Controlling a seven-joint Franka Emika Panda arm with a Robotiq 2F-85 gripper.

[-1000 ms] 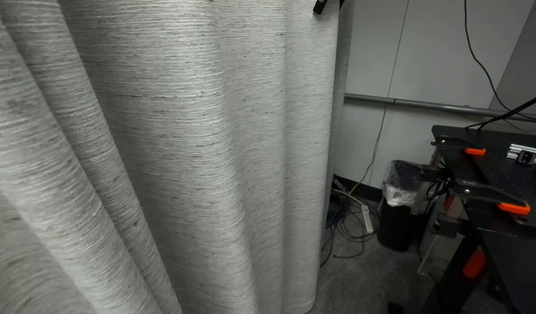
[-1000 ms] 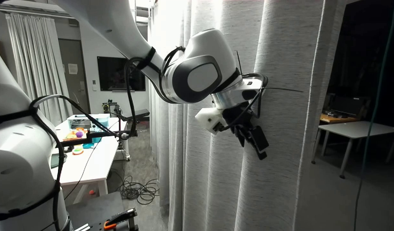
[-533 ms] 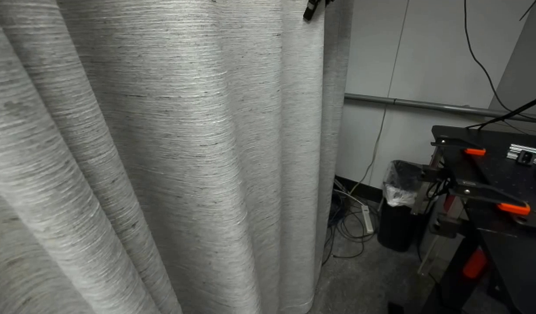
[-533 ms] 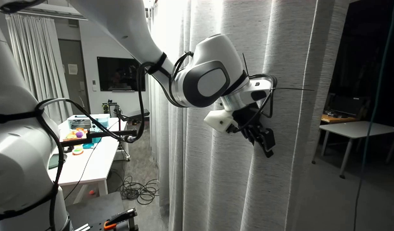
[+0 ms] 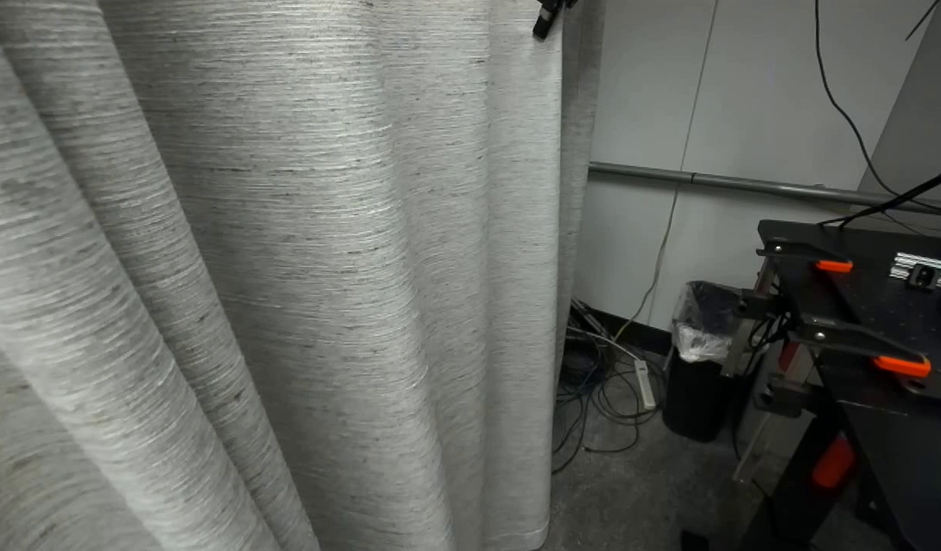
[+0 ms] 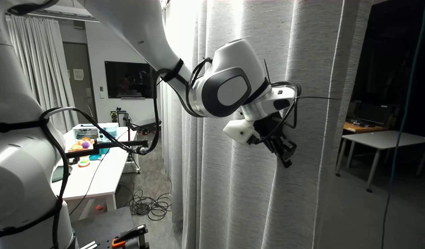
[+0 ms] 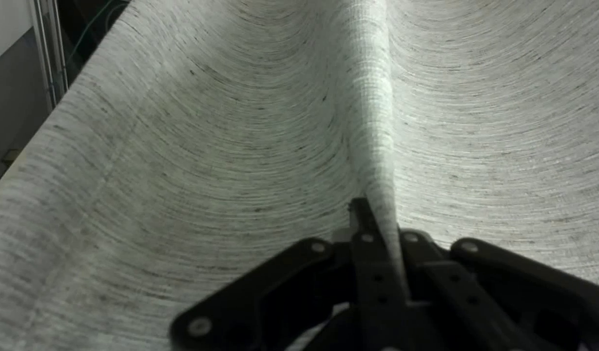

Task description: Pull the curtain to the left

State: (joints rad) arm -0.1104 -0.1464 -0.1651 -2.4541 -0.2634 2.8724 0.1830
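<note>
The curtain (image 5: 325, 229), light grey with horizontal streaks and deep vertical folds, fills much of both exterior views. In an exterior view my black gripper (image 6: 287, 155) points down and toward the curtain's free edge, against the cloth. Its tip also shows at the top of an exterior view beside the cloth's edge. Seen from the wrist, a narrow upright fold of the curtain (image 7: 372, 122) runs down between the fingers, and the gripper (image 7: 382, 222) is shut on it. The fold partly hides the right fingertip; the curtain's free edge lies off to the left there.
A black table (image 5: 922, 436) with orange-tipped clamps, a black bin (image 5: 696, 398) and floor cables (image 5: 623, 428) lie beyond the curtain's edge. In an exterior view, a white table (image 6: 108, 169) stands at left and a pale table (image 6: 388, 138) at right behind the curtain.
The jaws have gone from open to shut on a fold. The arm moved toward the free edge, then nearly stopped. The cloth's edge shifted slightly, baring more wall and cables.
</note>
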